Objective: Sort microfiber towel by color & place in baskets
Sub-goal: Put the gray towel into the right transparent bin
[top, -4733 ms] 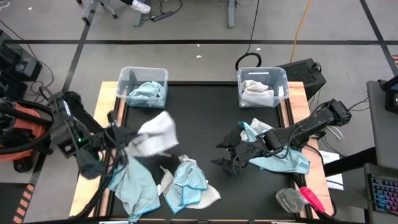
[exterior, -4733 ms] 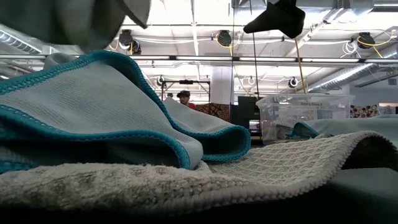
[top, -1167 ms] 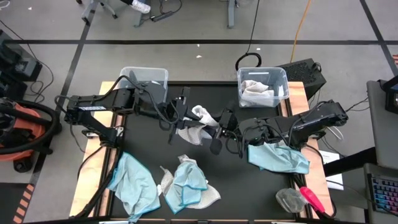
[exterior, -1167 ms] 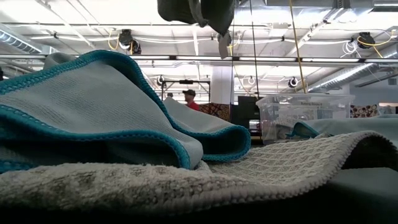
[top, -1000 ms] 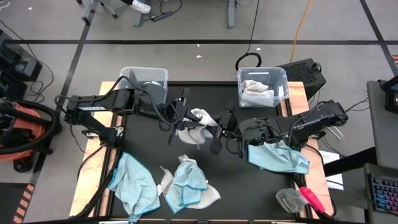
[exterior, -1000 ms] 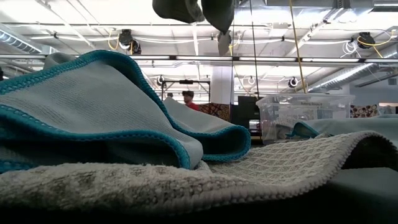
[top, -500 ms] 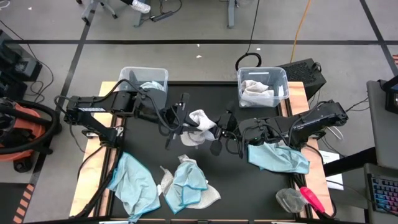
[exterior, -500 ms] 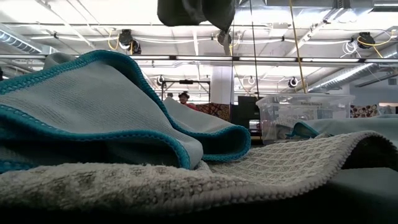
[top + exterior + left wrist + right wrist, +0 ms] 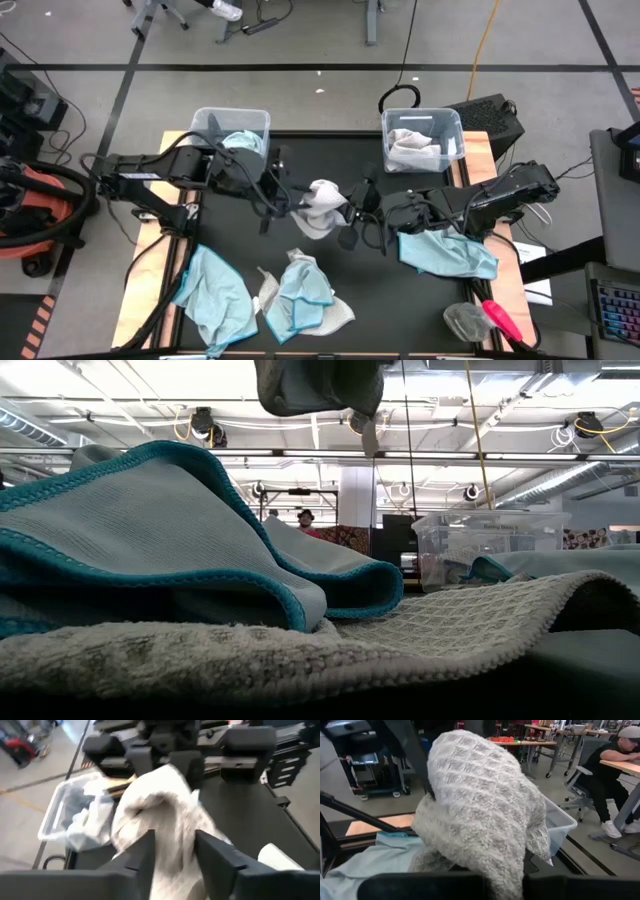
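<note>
— White waffle towel (image 9: 322, 205) hangs mid-table, above the surface — who holds it?
— Right gripper (image 9: 345, 212) is clamped on it; left gripper (image 9: 283, 200) stands parted around it. Baskets (image 9: 231, 136) sit at the far edge.

We see even, bright overhead light in the high view, with soft shadows on the black worktop (image 9: 330, 150). In the low view, ceiling lights (image 9: 290, 378) glare white, and the nearest towel (image 9: 200, 660) lies blurred. The left wrist view is blurred throughout. In the right wrist view, the white towel (image 9: 480, 805) shows its weave sharply.
</note>
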{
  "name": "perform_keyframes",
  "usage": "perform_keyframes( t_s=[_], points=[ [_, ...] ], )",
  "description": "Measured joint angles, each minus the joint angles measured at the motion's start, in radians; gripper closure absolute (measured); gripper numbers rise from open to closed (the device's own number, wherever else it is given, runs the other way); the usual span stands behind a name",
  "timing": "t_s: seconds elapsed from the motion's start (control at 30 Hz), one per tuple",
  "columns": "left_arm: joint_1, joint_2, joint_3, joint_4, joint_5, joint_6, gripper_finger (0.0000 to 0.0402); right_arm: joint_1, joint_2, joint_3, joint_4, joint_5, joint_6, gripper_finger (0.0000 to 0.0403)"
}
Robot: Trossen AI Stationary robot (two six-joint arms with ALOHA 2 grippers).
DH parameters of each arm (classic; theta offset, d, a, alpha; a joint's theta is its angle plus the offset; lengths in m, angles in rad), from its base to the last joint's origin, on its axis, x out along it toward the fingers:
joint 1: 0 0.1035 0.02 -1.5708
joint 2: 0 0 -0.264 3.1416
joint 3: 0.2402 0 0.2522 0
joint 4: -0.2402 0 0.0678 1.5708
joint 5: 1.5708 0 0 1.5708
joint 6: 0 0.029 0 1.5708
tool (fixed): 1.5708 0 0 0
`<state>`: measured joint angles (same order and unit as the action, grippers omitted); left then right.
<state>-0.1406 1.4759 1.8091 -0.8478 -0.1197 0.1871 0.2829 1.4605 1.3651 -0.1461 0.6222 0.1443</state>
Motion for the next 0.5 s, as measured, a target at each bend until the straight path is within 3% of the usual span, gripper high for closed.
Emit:
perform_keyframes(
  t_s=[0.2,0.5],
  points=[
    [0.002,-0.042,0.0,-0.062,-0.076,-0.051,0.0181,0.0,-0.012,0.0,-0.043,0.0,0.0,0.0385],
    [0.002,-0.13,0.0,-0.235,-0.152,-0.121,0.0174,-0.017,-0.094,0.0,-0.161,0.046,-0.011,0.0385]
  ],
)
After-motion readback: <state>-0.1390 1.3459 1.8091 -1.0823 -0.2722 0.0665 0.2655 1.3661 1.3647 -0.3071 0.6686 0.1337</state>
